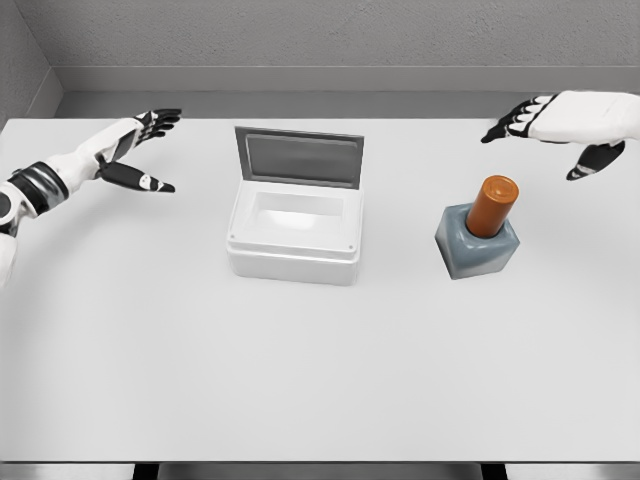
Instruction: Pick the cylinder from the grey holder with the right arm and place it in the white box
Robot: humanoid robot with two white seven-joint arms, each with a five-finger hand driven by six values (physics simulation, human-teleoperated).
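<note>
Nothing is done yet: the cylinder (pixel 493 205) sits in the holder (pixel 476 248) toward the counter's (pixel 320 380) right edge, long axis nearly upright, top tilted slightly right. The right robot hand (pixel 555 135) hovers above near the far right corner, fingers spread, empty. Grasp, lift and placing in the box (pixel 294 235) remain.

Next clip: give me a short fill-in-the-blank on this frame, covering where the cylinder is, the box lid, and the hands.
1. The orange cylinder stands in the grey ____.
2. The lid of the white box is ____.
3. The right hand holds ____, its fingers spread above the table.
4. The left hand shows at the picture's ____ edge.

Missing words: holder; open; nothing; left
</note>
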